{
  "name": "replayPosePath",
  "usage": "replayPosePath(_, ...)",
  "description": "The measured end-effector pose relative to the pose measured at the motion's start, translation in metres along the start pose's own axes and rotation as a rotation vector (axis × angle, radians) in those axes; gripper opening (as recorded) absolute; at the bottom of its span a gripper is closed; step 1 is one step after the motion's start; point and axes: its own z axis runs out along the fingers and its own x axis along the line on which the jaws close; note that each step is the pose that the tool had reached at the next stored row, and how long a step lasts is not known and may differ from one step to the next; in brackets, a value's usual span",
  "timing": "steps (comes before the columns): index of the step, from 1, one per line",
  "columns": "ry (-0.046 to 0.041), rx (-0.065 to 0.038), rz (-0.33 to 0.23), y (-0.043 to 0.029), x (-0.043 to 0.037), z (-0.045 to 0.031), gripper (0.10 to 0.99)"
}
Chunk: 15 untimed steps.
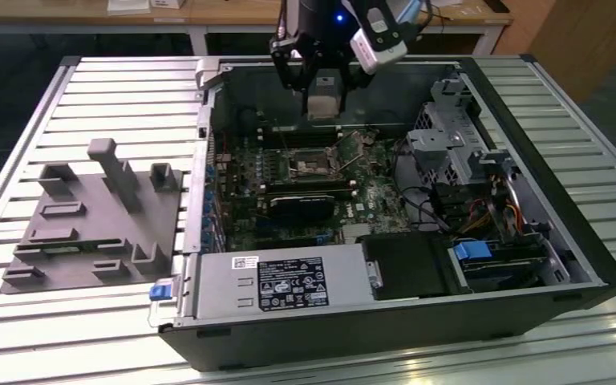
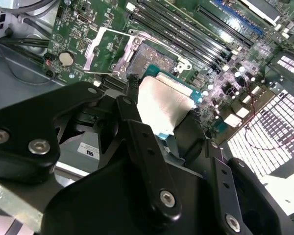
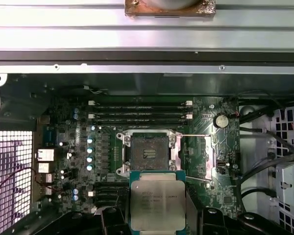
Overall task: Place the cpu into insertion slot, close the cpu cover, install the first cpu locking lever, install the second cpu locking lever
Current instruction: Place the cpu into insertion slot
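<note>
Presently the gripper (image 1: 323, 96) is clenched on the cpu (image 3: 153, 200), holding it flat above the board, just short of the insertion slot (image 3: 149, 152). The slot lies open, with the cpu cover (image 2: 120, 61) swung aside. Recommendation: square the chip's edges to the socket rim and lower it level, without side force.

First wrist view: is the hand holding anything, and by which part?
The hand holds the cpu, pinched by two opposite side edges.

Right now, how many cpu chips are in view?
1. The cpu is gripped by the end effector, above the board, near the empty insertion slot.
</note>
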Motion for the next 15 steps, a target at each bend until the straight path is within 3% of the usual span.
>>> replayPosePath(9,-0.0158,0.001,-0.001,-0.0010,0.0013,0.0123,0.541)
replayPosePath(15,-0.0212,0.007,-0.002,-0.0014,0.0014,0.0225,0.541)
